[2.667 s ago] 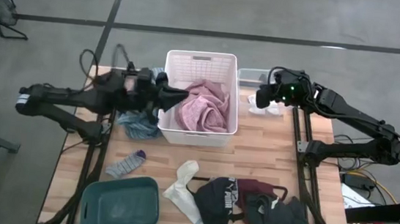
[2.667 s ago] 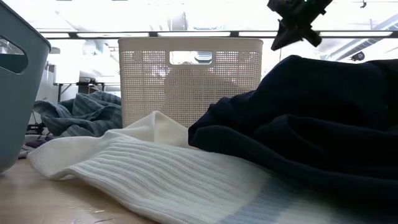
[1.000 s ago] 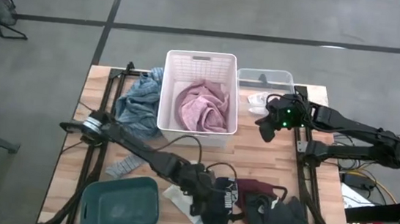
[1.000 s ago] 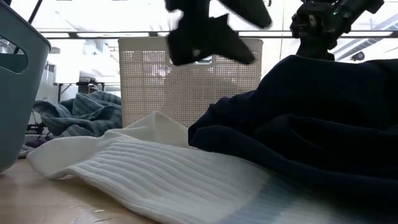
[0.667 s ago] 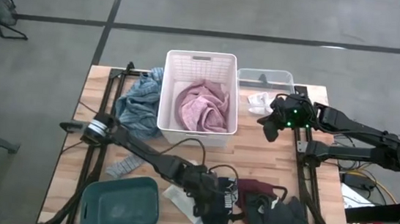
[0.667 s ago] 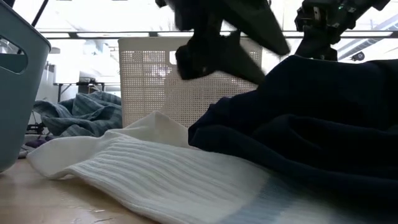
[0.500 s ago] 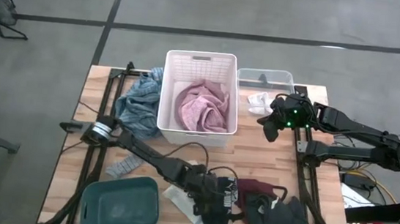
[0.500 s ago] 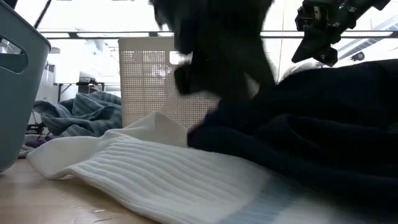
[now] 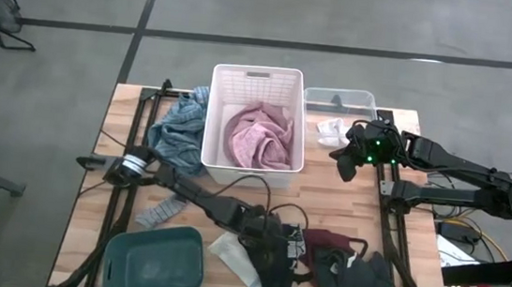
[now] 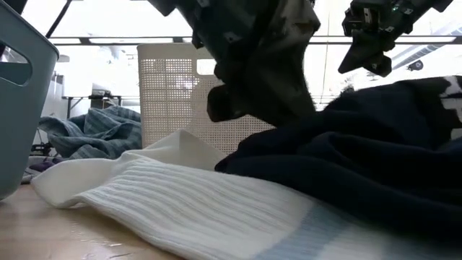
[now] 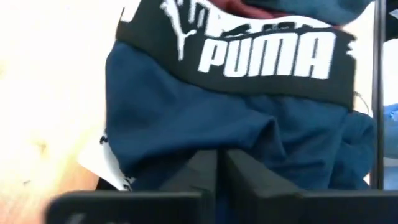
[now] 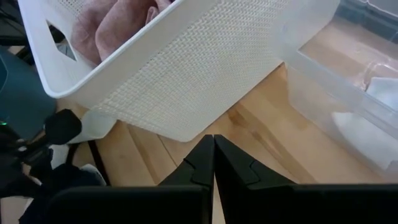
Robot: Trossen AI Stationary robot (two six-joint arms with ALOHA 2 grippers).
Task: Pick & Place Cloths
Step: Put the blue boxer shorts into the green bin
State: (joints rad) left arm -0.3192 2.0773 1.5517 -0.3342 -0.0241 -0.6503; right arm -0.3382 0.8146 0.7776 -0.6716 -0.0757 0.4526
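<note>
**Op:** Left claw [image 9: 276, 249] is down on the black garment [image 9: 272, 268] at six o'clock on the table [image 9: 346, 185], fingers pinched nearly together on a fold of it, I reckon.

**Spotter:** How will it handle?

**Op:** Soft, light, floppy; it'll drape. I'd grab bunched fabric near the waistband.

**Spotter:** Right side?

**Op:** Right claw [image 9: 346, 164] waits closed at three o'clock, empty. White basket [image 9: 212, 111] at twelve holds the pink cloth [image 9: 259, 136].
</note>
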